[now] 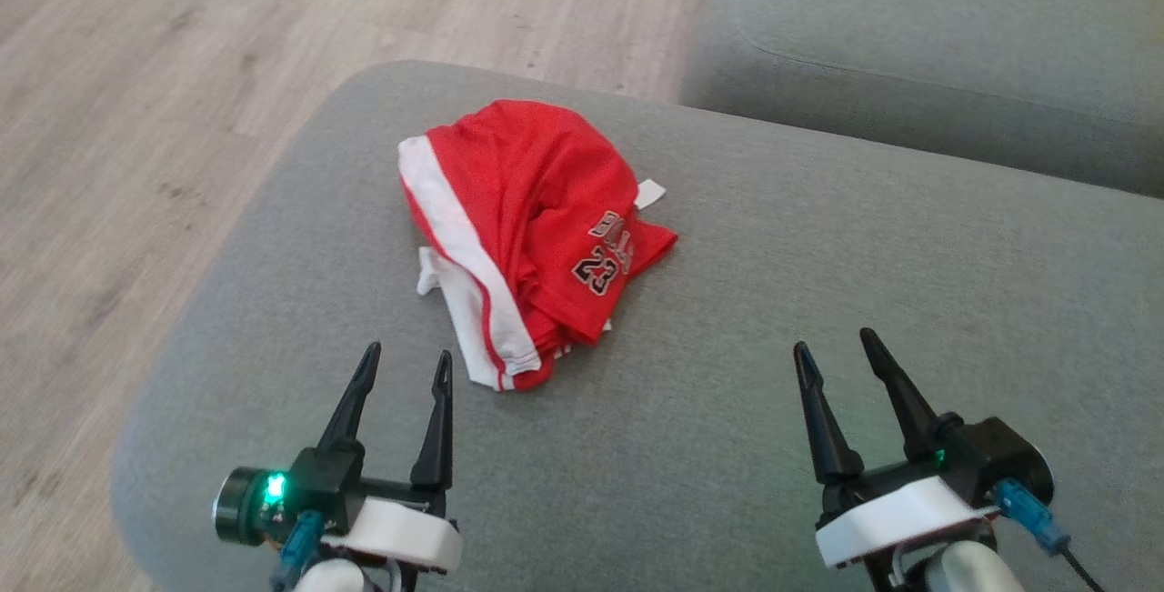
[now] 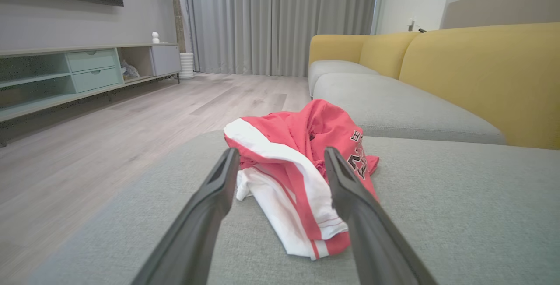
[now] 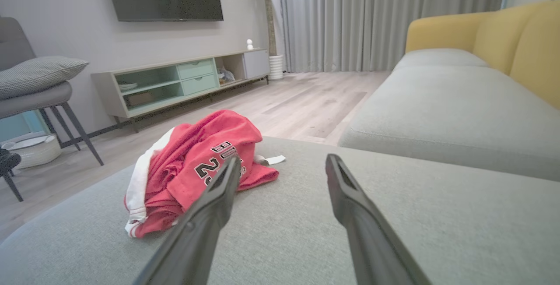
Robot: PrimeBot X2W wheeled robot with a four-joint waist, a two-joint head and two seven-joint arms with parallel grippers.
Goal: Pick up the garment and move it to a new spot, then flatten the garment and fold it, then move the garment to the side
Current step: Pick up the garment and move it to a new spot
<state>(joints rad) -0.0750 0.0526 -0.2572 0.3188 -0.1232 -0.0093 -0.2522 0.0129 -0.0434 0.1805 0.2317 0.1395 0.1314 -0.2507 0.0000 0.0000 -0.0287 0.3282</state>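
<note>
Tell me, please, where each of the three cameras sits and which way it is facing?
Head view: on the head, looking down at the red garment on the grey cushion; left tool and right tool, both open, show below.
Left wrist view: low behind the left fingers, facing the garment.
Right wrist view: low behind the right fingers, facing just right of it.
Both wrist views share the curtains.
</note>
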